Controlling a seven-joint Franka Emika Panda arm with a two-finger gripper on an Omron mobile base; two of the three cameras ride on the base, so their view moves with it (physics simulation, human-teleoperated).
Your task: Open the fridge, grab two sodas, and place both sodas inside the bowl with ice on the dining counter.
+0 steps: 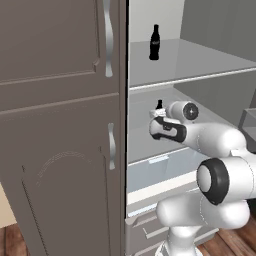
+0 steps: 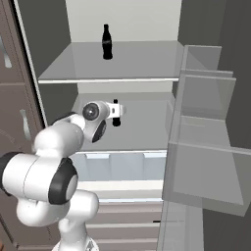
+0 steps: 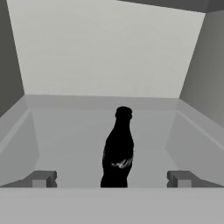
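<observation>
Inside fridge (image 2: 147,29), gripper (image 3: 112,179) spread wide, empty, soda bottle (image 3: 118,151) upright between fingertips, seemingly untouched

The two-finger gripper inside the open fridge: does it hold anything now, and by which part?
Nothing is held. The two-finger gripper is open, and the small black soda bottle stands upright ahead between its fingertips, apart from both.
</observation>
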